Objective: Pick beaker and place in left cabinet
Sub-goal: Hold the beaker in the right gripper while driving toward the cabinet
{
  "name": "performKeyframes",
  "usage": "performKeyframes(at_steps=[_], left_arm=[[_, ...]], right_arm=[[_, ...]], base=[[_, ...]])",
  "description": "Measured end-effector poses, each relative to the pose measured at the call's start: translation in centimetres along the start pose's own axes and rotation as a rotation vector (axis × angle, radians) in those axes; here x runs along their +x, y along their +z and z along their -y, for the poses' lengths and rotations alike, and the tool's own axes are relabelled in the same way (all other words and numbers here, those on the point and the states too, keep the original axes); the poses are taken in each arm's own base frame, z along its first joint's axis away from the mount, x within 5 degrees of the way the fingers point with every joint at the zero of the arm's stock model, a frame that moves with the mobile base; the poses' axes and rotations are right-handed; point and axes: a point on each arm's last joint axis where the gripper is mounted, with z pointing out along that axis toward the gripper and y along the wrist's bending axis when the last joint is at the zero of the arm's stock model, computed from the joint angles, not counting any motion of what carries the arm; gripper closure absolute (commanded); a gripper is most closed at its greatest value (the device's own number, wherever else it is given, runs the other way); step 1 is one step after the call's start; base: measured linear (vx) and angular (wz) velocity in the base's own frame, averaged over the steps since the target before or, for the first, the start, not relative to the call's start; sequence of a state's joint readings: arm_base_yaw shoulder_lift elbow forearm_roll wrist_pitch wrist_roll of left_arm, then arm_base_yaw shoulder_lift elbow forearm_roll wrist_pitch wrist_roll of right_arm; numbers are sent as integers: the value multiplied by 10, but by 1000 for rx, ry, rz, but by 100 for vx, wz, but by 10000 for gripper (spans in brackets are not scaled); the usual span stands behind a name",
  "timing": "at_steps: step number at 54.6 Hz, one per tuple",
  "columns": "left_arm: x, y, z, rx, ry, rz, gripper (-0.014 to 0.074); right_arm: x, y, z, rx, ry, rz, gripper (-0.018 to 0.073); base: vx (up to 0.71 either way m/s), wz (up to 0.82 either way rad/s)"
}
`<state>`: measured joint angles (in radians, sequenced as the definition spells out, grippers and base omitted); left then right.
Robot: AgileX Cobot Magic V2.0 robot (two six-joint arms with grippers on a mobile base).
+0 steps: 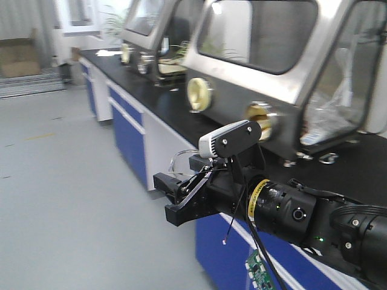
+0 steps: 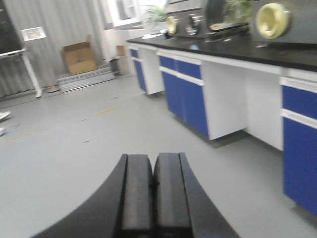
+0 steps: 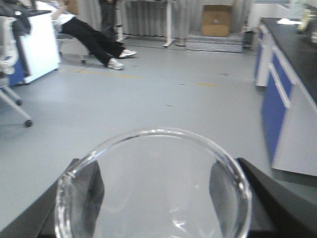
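Observation:
The beaker (image 3: 163,198), a clear glass cylinder, fills the bottom of the right wrist view, its round rim facing the camera. My right gripper (image 3: 157,163) is shut on it, one black finger pressing each side. In the front view the right gripper (image 1: 171,198) hangs in the air beside the lab bench, and a thin glass arc of the beaker (image 1: 181,161) shows just behind its fingers. My left gripper (image 2: 153,184) is shut with nothing in it, pads touching, above the grey floor. The left cabinet is out of view.
A long black-topped lab bench (image 1: 151,99) with blue-and-white base cabinets (image 2: 190,96) runs along the right. Steel glove boxes (image 1: 266,54) stand on it. A seated person (image 3: 94,37) and an office chair (image 3: 10,54) are far left. Cardboard boxes (image 2: 79,57) sit by the back wall.

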<state>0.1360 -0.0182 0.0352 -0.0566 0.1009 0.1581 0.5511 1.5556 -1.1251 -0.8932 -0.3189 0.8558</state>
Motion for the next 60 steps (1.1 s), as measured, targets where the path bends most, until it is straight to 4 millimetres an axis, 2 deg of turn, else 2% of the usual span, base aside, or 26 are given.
performKeyframes(at_steps=[23, 60], left_arm=[[0, 0, 0, 0, 0, 0, 603], [0, 0, 0, 0, 0, 0, 603]], right_arm=[[0, 0, 0, -1, 0, 1, 358], [0, 0, 0, -1, -2, 0, 358]], base=[[0, 53], [18, 26]])
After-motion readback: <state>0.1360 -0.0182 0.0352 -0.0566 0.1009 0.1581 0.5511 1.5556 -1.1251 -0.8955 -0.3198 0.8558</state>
